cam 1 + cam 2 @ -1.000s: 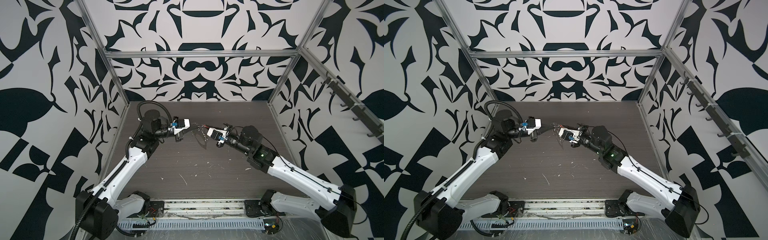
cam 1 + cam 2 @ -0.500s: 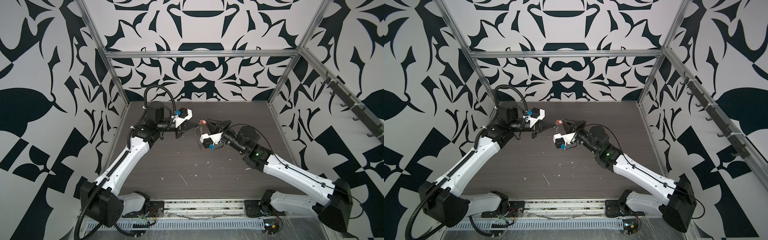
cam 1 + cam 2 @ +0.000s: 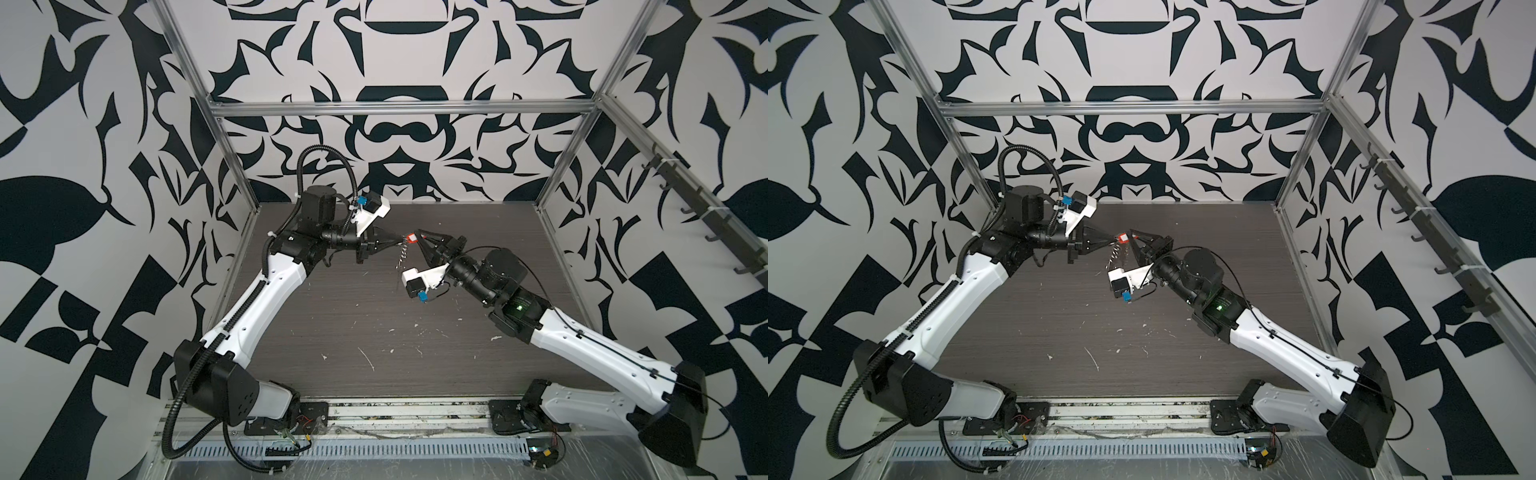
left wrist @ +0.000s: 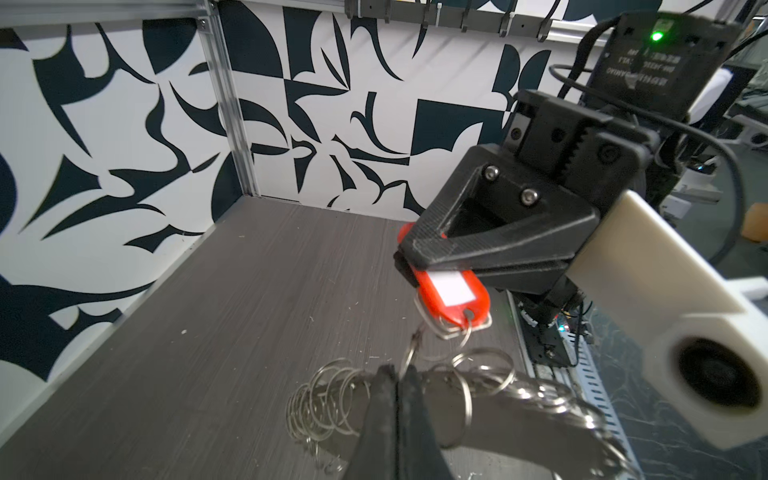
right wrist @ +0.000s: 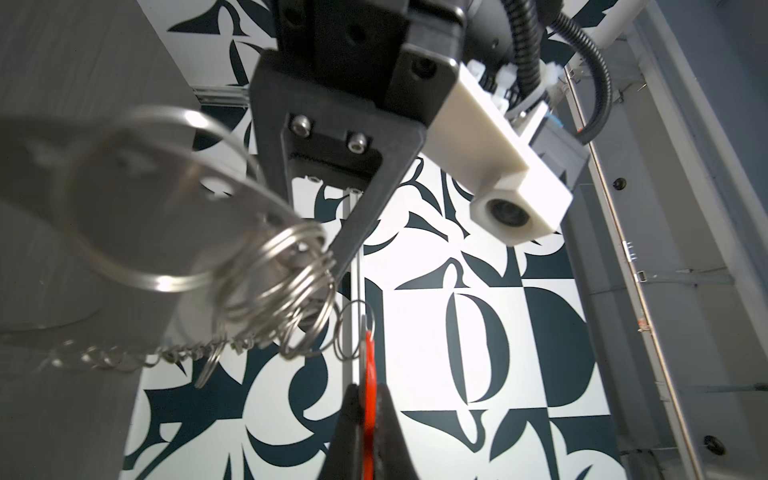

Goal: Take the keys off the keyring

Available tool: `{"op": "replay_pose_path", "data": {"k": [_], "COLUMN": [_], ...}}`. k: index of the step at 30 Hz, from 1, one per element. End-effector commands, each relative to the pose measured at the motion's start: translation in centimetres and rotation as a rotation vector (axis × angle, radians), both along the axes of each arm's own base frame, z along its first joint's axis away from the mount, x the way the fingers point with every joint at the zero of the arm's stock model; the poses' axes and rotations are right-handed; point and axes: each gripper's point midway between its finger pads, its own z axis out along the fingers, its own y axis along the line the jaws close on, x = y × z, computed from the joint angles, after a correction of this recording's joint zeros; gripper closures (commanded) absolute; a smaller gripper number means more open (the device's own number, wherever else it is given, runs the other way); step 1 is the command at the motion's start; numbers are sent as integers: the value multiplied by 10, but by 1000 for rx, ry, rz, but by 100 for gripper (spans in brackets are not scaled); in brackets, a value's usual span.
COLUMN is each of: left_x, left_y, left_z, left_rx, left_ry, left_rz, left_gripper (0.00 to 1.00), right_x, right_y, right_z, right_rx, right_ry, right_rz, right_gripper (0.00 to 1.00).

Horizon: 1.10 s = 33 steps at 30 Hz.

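Aloft: my left gripper [image 4: 398, 374] clamps thin silvery wire keyring [image 5: 282, 249]; my right gripper [image 5: 368, 395] clamps red plastic tag [image 4: 451, 291]. Small thin silvery rings [image 5: 153, 208] dangle between; likely light, stiff, slick. Best pinched at the wire.

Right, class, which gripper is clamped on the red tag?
The right gripper: its jaws pinch the red tag, whereas the left gripper is shut on a metal ring.

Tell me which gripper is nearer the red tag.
Right. The right gripper is clamped on the red tag itself. The left gripper is shut on the keyring bunch beside the tag, not touching it.
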Motion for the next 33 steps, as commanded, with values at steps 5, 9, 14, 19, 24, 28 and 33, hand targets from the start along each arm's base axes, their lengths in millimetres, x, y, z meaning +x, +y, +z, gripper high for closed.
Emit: {"op": "replay_pose_path", "data": {"k": [5,9,14,19,24,28,33], "left_x": [31,32,30,27,24,22,15], "left_y": [-1,-1,1,1,-1,-3,-5], "left_z": [-27,-27,-25,-24,-23,-17,-7], "left_rx": [86,82,84,87,86,73,48], "left_ry": [229,234,212,194,153,110,-3], "left_rz": [97,100,105,97,83,71,62], "left_gripper": [100,100,100,100,100,100,100], "right_x": [-61,-64,-66,-65,-64,-64,-65], "right_y": [6,16,24,36,45,53,57], "right_z": [124,132,144,138,132,126,120], "right_rx": [193,183,195,182,165,152,152], "right_ry": [-305,-310,-311,-278,-236,-206,-177], "right_rz": [206,256,301,338,364,378,385], "right_gripper": [100,100,100,100,100,100,100]}}
